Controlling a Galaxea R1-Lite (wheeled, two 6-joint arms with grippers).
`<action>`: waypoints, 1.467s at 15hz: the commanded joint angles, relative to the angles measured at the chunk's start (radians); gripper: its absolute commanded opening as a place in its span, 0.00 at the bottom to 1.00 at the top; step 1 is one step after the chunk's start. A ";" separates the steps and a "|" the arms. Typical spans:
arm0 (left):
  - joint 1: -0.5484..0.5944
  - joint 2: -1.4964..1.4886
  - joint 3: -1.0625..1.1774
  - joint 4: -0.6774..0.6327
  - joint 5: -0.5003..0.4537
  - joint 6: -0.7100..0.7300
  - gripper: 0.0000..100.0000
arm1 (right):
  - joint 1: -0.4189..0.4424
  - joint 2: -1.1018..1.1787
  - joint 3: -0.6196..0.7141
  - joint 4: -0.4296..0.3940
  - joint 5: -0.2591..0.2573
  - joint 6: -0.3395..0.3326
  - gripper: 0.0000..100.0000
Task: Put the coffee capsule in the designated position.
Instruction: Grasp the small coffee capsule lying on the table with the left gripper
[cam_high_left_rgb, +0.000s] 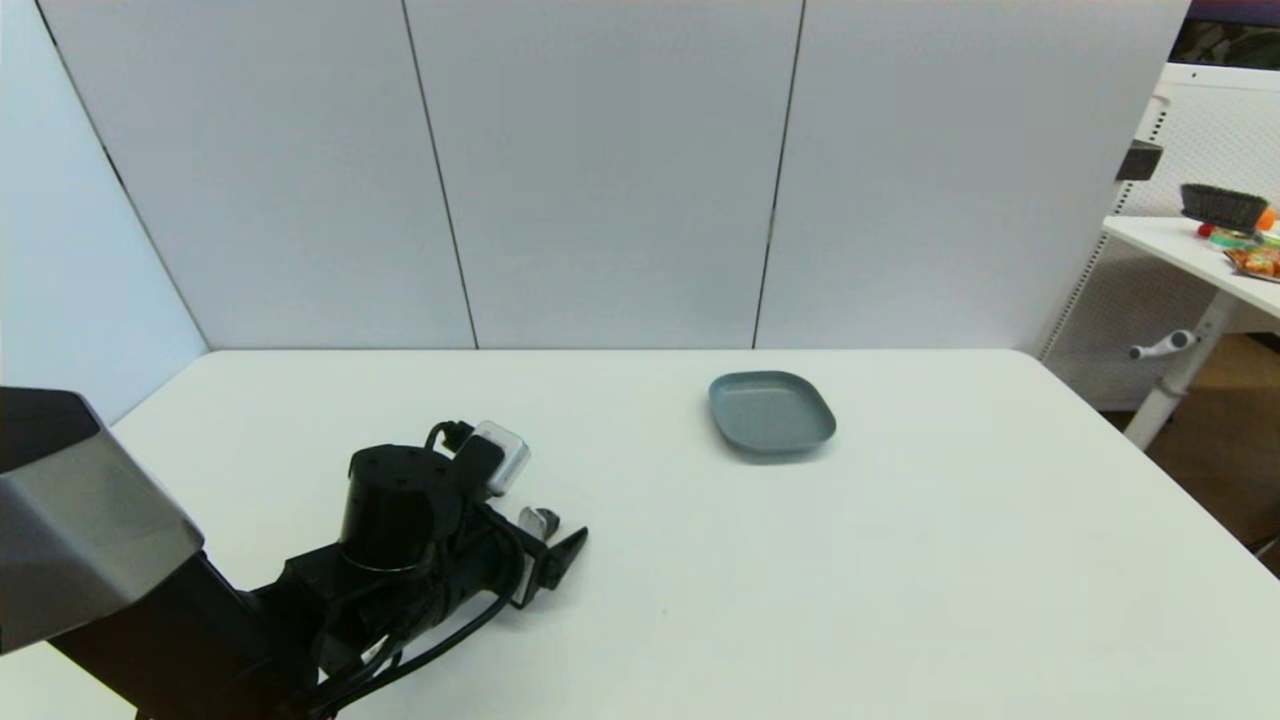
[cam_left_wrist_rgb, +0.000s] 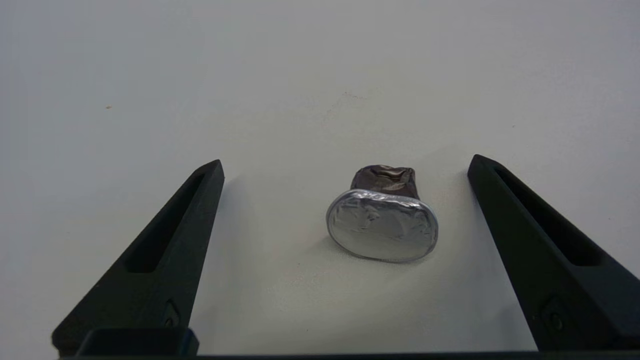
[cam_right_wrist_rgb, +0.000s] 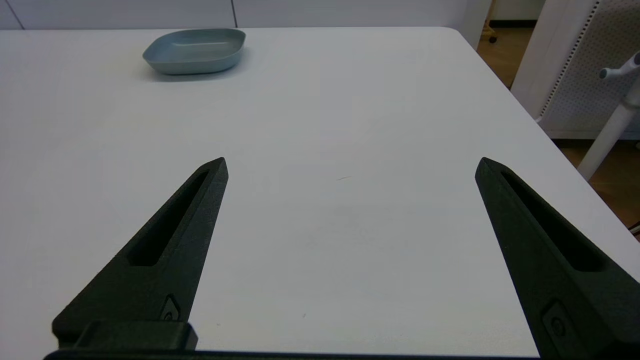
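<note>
The coffee capsule (cam_left_wrist_rgb: 382, 227) lies on its side on the white table, its silvery foil face toward the left wrist camera and its dark crumpled body behind. My left gripper (cam_left_wrist_rgb: 346, 160) is open, low over the table, with one finger on each side of the capsule and neither touching it. In the head view the left gripper (cam_high_left_rgb: 548, 528) sits at the near left with the capsule (cam_high_left_rgb: 539, 520) just showing. My right gripper (cam_right_wrist_rgb: 351, 160) is open over bare table and holds nothing; the head view does not show it.
A grey dish (cam_high_left_rgb: 772, 410) stands at the table's far middle-right, also seen as the dish (cam_right_wrist_rgb: 195, 50). White wall panels close off the back and left. Beyond the table's right edge stands a side table (cam_high_left_rgb: 1190, 245) with a brush and small items.
</note>
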 joint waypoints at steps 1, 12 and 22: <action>0.000 0.002 0.000 -0.004 0.001 0.001 1.00 | 0.000 0.001 0.006 -0.001 -0.001 0.000 1.00; 0.000 -0.022 0.025 -0.004 0.001 -0.013 0.00 | 0.000 0.001 0.006 -0.001 -0.001 0.000 1.00; -0.002 -0.106 -0.122 0.001 -0.001 0.001 0.00 | 0.000 0.001 0.006 -0.001 -0.001 0.000 1.00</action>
